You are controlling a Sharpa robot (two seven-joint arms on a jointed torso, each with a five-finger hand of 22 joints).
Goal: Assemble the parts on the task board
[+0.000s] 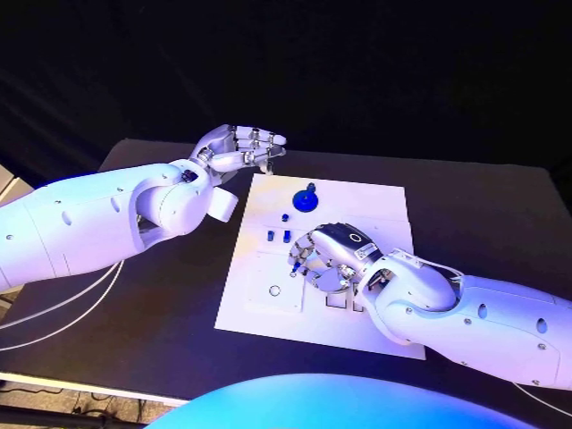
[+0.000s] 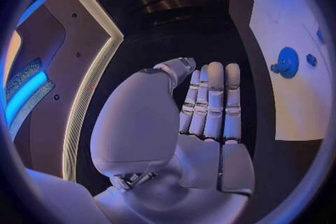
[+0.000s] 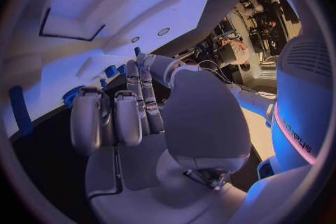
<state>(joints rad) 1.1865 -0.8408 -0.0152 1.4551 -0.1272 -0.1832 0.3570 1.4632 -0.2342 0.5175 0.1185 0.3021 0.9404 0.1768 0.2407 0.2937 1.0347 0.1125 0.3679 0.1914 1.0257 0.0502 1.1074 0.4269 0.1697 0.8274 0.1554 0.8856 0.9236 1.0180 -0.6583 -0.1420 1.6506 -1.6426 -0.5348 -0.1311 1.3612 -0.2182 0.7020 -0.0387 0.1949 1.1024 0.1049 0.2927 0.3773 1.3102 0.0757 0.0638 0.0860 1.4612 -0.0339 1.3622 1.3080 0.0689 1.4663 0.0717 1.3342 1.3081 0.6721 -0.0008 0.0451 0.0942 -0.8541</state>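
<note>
Black table (image 1: 492, 206) bears the task board (image 1: 364, 201); left robot hand (image 1: 241, 147) empty, fingers straight; right robot hand's (image 1: 327, 259) grip unclear.

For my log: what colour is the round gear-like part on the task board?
Blue gear-like part, clearest in the left wrist view.

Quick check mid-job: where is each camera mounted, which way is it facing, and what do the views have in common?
Head view: on the robot's head, looking down at the task board; both arms, left hand and right hand show.
Left wrist view: behind the left hand, facing past it to the board's edge and the round blue part.
Right wrist view: behind the right hand, facing the board.
All three share the board.
</note>
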